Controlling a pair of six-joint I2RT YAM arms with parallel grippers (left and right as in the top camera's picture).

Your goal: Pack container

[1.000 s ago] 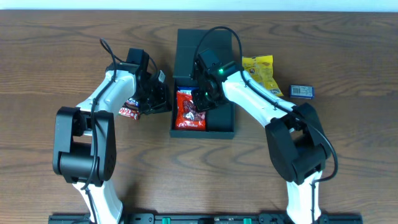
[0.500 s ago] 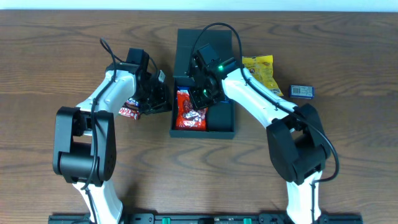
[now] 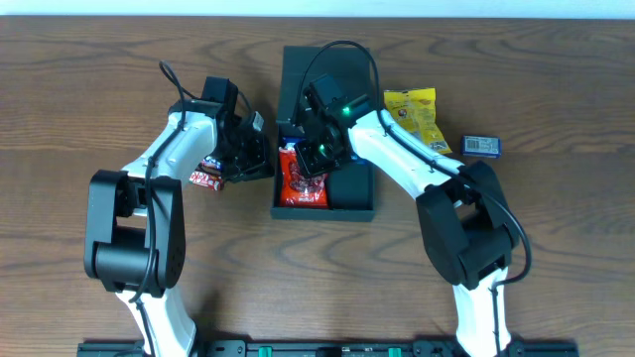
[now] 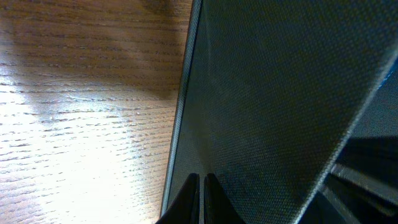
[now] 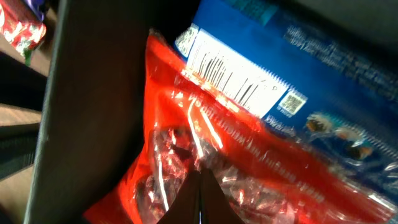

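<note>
Two claws: both look closed.
Left claw [image 4: 200, 188]: the fingers are together with nothing seen between them. The tips sit against the box's outer left wall, which I judge to be bracing.
Right claw [image 5: 199, 186]: it is down inside the box, fingers together, tips on the red pack. I can't tell if any film is pinched.
Box [image 3: 352, 188]: it sits mid-table between the arms. The lid [image 3: 298, 74] is open and lies back on the far side.
Contents: the red pack [image 3: 301, 183] is in the left half and touches a blue pack [image 5: 298, 68] at its far end. The right half is mostly bare.
Outside: the yellow pack [image 3: 412, 114] is just right of the box and the small pack [image 3: 482, 146] is further right. The red bar [image 3: 205, 178] is left of the box, by the left arm.
Table [image 3: 556, 248]: it is wood and looks smooth.
Handling: the box is probably light cardboard. The walls are likely stiff enough to push on but bend if squeezed hard. The matte skin should grip well. The base likely slides on the wood.
Hold: pinch a side wall at its top rim, or press flat on a wall to steady it. Avoid the lid, since the hinge likely flops.
Risk: a push from inside may skid the box unless the left side is held.
</note>
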